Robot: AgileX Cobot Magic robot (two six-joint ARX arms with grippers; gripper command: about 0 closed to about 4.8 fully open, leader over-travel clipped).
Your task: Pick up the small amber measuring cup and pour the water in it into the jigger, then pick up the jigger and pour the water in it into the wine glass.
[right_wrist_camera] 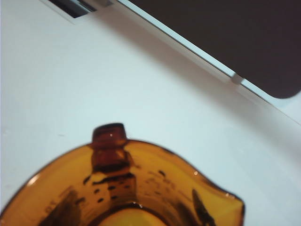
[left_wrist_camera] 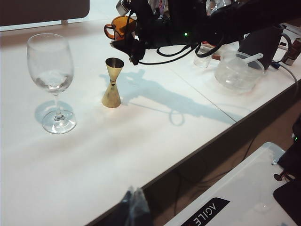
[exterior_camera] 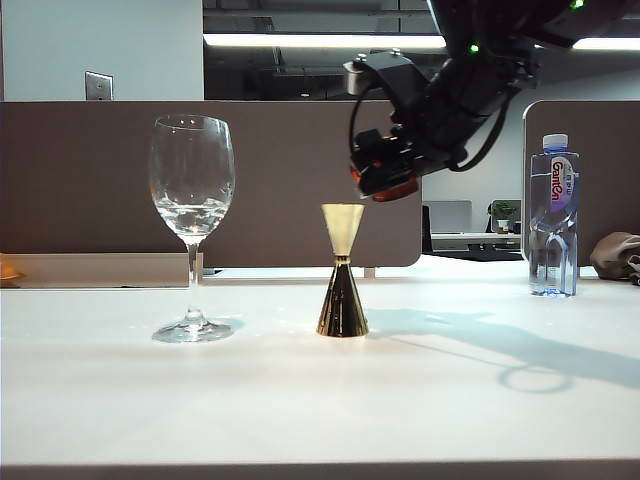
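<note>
Spreading across the scene is a white table [exterior_camera: 480, 400]. On it, the wine glass [exterior_camera: 191, 200] stands left of the gold jigger [exterior_camera: 342, 272], apart. Above the jigger, the right gripper [exterior_camera: 385, 175] clamps the amber cup [right_wrist_camera: 127, 188] in the air. Left gripper [left_wrist_camera: 134, 207]: closed, empty.

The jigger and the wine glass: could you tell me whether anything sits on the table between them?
No. In the exterior view only bare white table lies between the wine glass and the jigger.
</note>
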